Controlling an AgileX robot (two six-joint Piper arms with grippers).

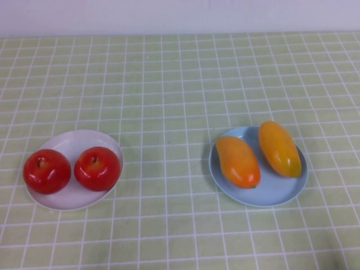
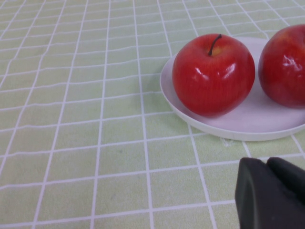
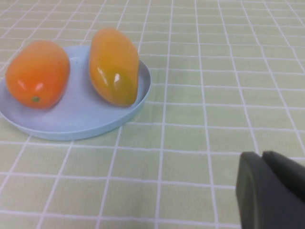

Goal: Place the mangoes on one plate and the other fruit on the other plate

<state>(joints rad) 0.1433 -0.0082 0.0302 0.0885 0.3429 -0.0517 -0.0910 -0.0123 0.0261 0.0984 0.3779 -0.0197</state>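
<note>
Two red apples (image 1: 46, 171) (image 1: 97, 168) rest side by side on the white plate (image 1: 72, 142) at the near left. On the light blue plate (image 1: 275, 191) at the near right lie two orange mangoes (image 1: 238, 162) (image 1: 279, 149). Neither gripper shows in the high view. In the left wrist view my left gripper (image 2: 267, 162) is shut and empty, just short of the white plate (image 2: 252, 129) with its apples (image 2: 213, 75) (image 2: 284, 65). In the right wrist view my right gripper (image 3: 262, 155) is shut and empty, beside the blue plate (image 3: 81, 119) and mangoes (image 3: 39, 73) (image 3: 114, 66).
A green checked cloth (image 1: 169, 84) with white lines covers the whole table. A pale wall (image 1: 180, 14) runs along the far edge.
</note>
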